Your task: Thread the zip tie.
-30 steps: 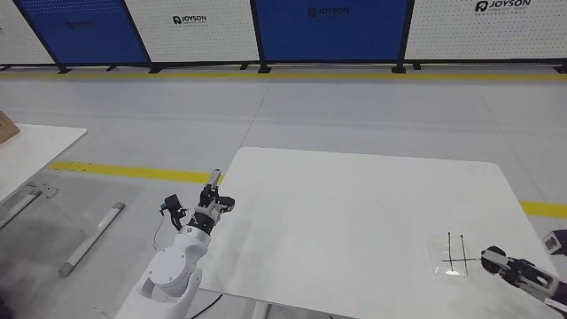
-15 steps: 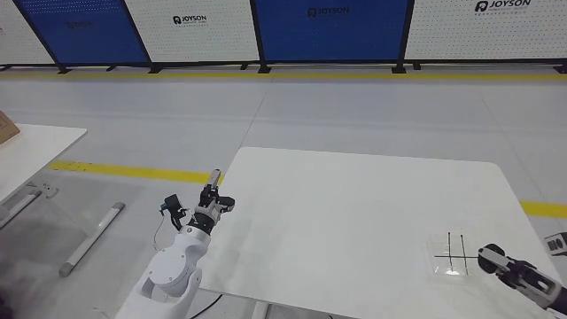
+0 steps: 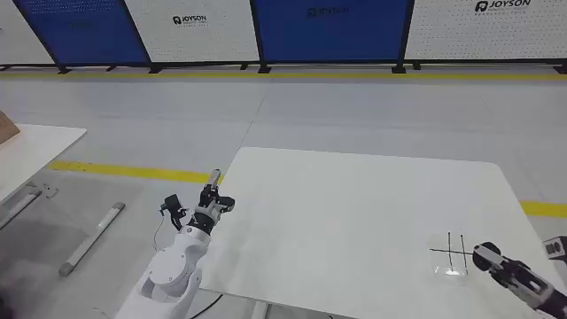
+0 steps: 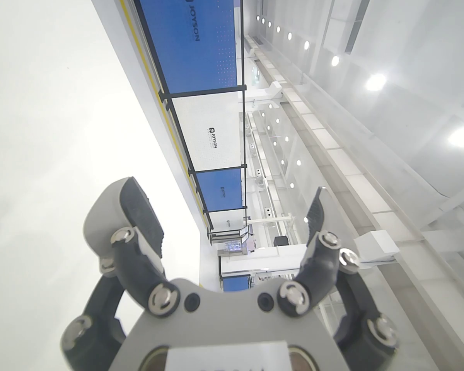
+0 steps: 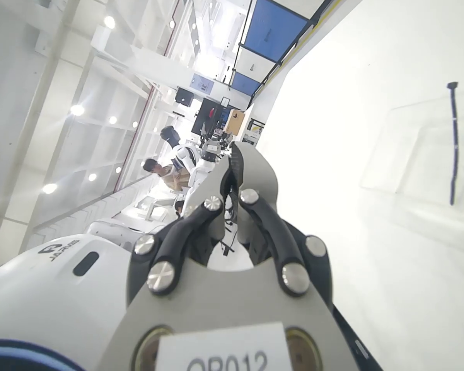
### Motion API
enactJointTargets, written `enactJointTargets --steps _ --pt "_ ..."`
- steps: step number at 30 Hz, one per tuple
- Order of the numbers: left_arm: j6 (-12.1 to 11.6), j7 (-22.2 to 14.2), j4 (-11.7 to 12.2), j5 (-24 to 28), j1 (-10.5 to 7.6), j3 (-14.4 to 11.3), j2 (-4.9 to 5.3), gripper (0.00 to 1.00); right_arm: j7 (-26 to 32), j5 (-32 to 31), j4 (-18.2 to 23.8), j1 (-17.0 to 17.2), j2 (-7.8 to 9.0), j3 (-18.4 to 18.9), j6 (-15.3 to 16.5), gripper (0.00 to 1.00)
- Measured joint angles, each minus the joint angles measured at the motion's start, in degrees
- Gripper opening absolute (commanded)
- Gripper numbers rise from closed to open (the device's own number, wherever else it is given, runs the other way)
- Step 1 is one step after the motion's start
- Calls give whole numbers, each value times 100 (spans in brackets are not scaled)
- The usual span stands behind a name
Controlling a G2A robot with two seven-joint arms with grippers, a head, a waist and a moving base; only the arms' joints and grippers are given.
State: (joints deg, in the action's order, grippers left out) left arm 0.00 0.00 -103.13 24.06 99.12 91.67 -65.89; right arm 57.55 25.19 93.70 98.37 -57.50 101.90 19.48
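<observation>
Thin black zip ties [image 3: 451,250] lie side by side on a clear flat tray [image 3: 440,267] near the white table's front right corner. One zip tie [image 5: 453,140] lies straight in the right wrist view, its head away from me, partly over the clear tray [image 5: 402,148]. My right gripper [image 3: 479,254] sits just right of the tray, low over the table, and it is shut [image 5: 232,154] on the end of another zip tie. At the table's left edge, far from the ties, my left gripper [image 3: 213,182] is open and empty [image 4: 228,210].
The white table [image 3: 354,221] is bare between the two arms. Its right edge runs close behind my right arm. Beyond the far edge are grey floor, a yellow line and blue and white panels [image 3: 328,9]. Another white table [image 3: 35,146] stands at far left.
My right gripper has crept a little to the left, closer to the tray and the zip ties. The left arm has not moved.
</observation>
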Motion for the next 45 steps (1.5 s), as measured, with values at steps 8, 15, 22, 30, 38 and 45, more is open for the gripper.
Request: enactJointTargets --steps 8,15,22,30,38,45 --pt "0 0 0 0 0 0 0 100 -336 -401 274 255 -66 -76 0 0" --pt "0 -90 -64 -74 -35 -46 -1 100 -335 -398 273 254 -66 -76 0 0" --pt "346 -978 -483 -212 -107 -410 7 100 -335 -398 273 254 -66 -76 0 0" --pt "787 -1399 58 -1096 -619 -1274 -17 100 -335 -398 273 254 -66 -76 0 0" --pt "783 -1342 103 -1098 -640 -1278 -20 100 -672 -209 491 264 -113 -126 0 0" --pt "358 -1856 192 -1277 -588 -1356 11 100 -1464 -362 1006 582 -308 -377 0 0"
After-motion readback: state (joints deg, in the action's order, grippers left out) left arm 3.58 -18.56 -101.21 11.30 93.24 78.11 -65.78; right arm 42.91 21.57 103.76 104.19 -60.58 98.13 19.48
